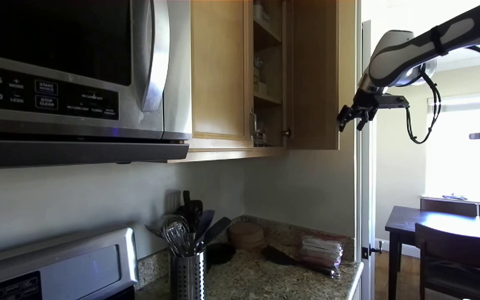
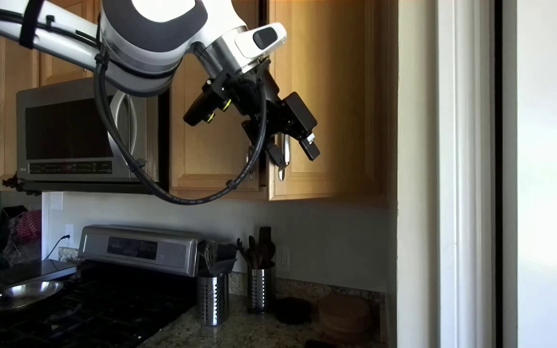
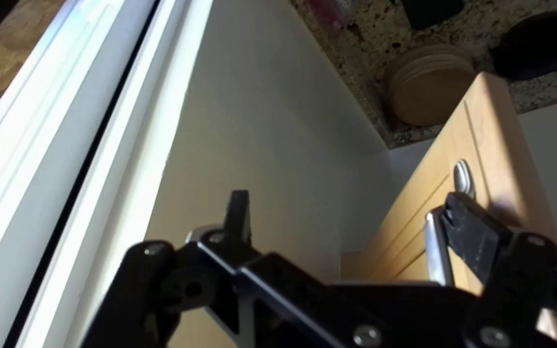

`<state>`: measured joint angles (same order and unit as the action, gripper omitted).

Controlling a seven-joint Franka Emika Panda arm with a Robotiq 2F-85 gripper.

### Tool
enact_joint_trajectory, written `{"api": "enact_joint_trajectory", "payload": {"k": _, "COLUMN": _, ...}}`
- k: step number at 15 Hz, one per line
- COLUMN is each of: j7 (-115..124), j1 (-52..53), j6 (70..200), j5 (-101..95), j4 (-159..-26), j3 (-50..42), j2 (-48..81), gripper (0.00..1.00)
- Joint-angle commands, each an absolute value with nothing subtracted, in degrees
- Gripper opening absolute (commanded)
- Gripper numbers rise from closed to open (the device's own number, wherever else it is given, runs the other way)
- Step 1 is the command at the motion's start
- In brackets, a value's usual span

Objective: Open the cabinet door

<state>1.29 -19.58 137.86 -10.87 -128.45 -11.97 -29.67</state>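
The wooden cabinet door [image 1: 313, 75] stands swung open in an exterior view, with shelves [image 1: 267, 100] showing beside it. Its outer face [image 2: 331, 106] shows in an exterior view, and its edge and face [image 3: 496, 140] in the wrist view. Its silver bar handle [image 2: 286, 149] also shows in the wrist view [image 3: 437, 246]. My gripper [image 3: 346, 198] is open, its fingers wide apart. One finger is at the handle, close to the door face; I cannot tell whether it touches. The other finger is out over the wall side. The gripper also shows in both exterior views [image 1: 351, 124] [image 2: 297, 158].
A closed cabinet door [image 1: 223, 71] and the microwave [image 1: 148, 121] adjoin on one side. The grey side wall [image 3: 278, 121] and white door frame [image 3: 128, 145] are close on the other. Below, the granite counter [image 1: 256, 279] bears a utensil holder [image 1: 186, 277] and a round wooden box [image 3: 428, 92].
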Motion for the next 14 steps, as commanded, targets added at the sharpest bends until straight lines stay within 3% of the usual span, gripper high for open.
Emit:
{"api": "enact_joint_trajectory", "payload": {"k": 1, "j7": 3.27, "j1": -18.35, "j6": 146.83, "j5": -7.43, "j4": -134.07, "j3": -13.09, "j2": -30.71, "gripper": 1.0}}
{"api": "enact_joint_trajectory", "payload": {"k": 9, "j7": 3.01, "j1": -19.35, "j6": 152.61, "j5": -0.25, "j4": -139.92, "j3": -13.96, "j2": -33.21, "gripper": 1.0}}
{"api": "enact_joint_trajectory", "payload": {"k": 14, "j7": 2.17, "j1": -18.8, "j6": 150.62, "j5": -0.28, "j4": -137.09, "j3": -14.15, "j2": -32.88, "gripper": 1.0}}
